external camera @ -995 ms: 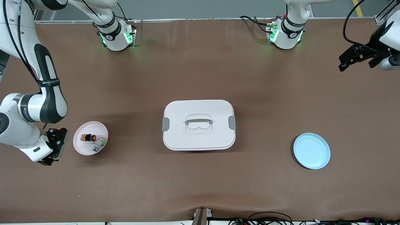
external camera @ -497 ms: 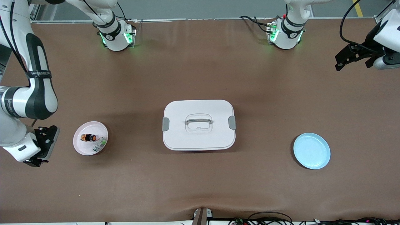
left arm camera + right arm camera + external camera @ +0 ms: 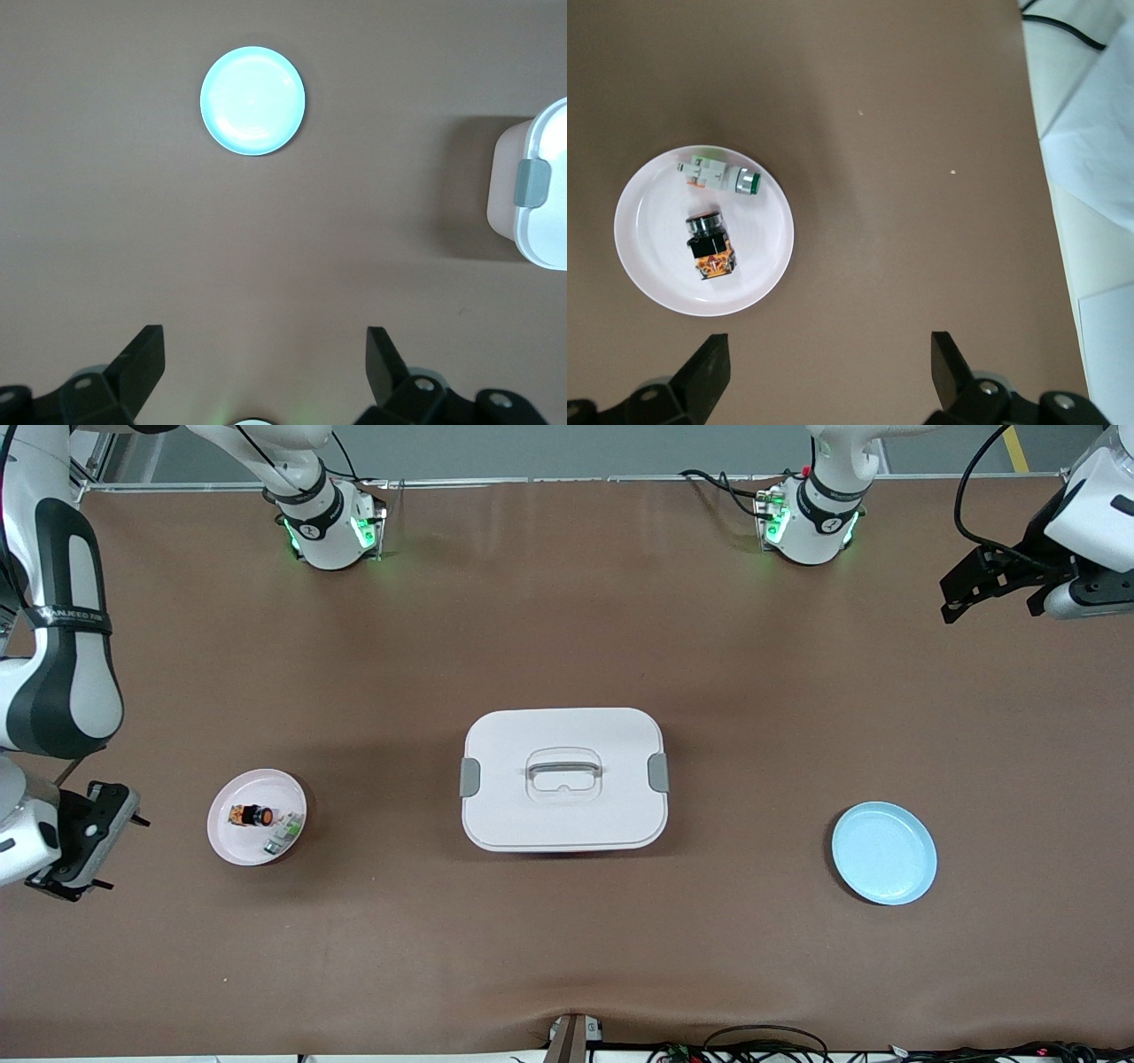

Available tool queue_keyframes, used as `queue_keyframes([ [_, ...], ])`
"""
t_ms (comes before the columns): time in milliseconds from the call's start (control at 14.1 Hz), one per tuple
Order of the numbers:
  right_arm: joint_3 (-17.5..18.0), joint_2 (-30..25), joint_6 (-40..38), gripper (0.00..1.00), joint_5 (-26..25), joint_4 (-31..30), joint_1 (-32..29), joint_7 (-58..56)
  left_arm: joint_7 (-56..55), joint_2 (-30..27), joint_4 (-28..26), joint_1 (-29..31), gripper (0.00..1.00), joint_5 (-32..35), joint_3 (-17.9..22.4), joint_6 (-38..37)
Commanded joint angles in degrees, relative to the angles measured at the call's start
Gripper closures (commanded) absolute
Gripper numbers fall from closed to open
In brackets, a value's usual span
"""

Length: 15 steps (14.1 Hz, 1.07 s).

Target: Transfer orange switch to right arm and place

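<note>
On the pink plate (image 3: 257,850) toward the right arm's end of the table lies the orange switch (image 3: 250,815), on its side, a stubby black body with orange bands and a round button end; the right wrist view shows it plainly (image 3: 710,245) with nothing gripping it. Just beside it on the same plate, slightly nearer the front camera, rests a small white-and-green part (image 3: 282,831), apart from the switch by a narrow gap. The right gripper (image 3: 84,841) hangs over bare table past the plate's edge, toward the right arm's end, its two dark fingers (image 3: 709,372) spread wide and empty, touching nothing. At the middle of the table sits a white lidded box (image 3: 564,779) with a grey handle set into the lid and grey clips at both short ends, well apart from the pink plate. Toward the left arm's end, a little nearer the front camera than the box, is a light blue plate (image 3: 884,853) with nothing on it. The left gripper (image 3: 992,589) is high over bare table, well apart from the blue plate; its fingers (image 3: 385,359) also stand wide apart and hold nothing.
</note>
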Motion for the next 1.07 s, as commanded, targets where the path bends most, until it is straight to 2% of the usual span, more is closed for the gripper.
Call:
queue_keyframes([
  [0, 0.7, -0.4, -1.2, 0.00, 0.6, 1.0, -0.7, 8.1, 0.9, -0.8, 0.4, 0.6, 0.00, -0.9, 0.0, -1.0],
  [497, 0.7, -0.3, -0.6, 0.00, 0.5, 1.9, -0.9, 33.2, 0.9, -1.0, 0.4, 1.9, 0.00, -0.9, 1.0, -1.1],
  [782, 0.8, -0.2, -0.4, 0.00, 4.2, 1.9, -1.7, 64.2, 0.9, -1.9, 0.3, 1.9, 0.00, -0.9, 2.4, -1.4],
  [995, 1.0, -0.4, -0.6, 0.00, 5.4, 1.9, -1.3, 66.9, 1.0, -2.2, 0.3, 1.9, 0.00, -0.9, 2.5, -1.7],
])
